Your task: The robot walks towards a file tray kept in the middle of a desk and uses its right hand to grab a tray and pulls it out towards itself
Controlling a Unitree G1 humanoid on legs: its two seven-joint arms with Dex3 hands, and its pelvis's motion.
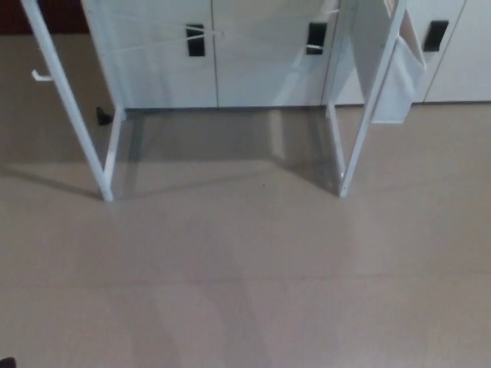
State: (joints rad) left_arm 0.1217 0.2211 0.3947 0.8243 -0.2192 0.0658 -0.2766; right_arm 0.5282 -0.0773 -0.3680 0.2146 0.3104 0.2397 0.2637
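**Still on the approach – no tray in sight yet**

Nearest the camera there's just bare grey-beige floor [245, 291], with a tiny dark something at the bottom-left corner that's too small to identify. Neither of the robot's hands shows, so how far their fingers are open, or whether they hold anything, can't be told.

Further out stand the white desk legs – the left pair [103, 172] and the right pair [345, 165] – with shadows pooled between them. A white pouch-like thing [399, 88] hangs by the right leg. Behind that, pale cabinet doors [253, 54] with dark handles.

The robot looks to be in the walking step. The desktop is above the frame, so the file tray can't be seen and nothing can be said about its looks. Next it probably needs to close in, raise its view and find the tray before the right hand reaches.
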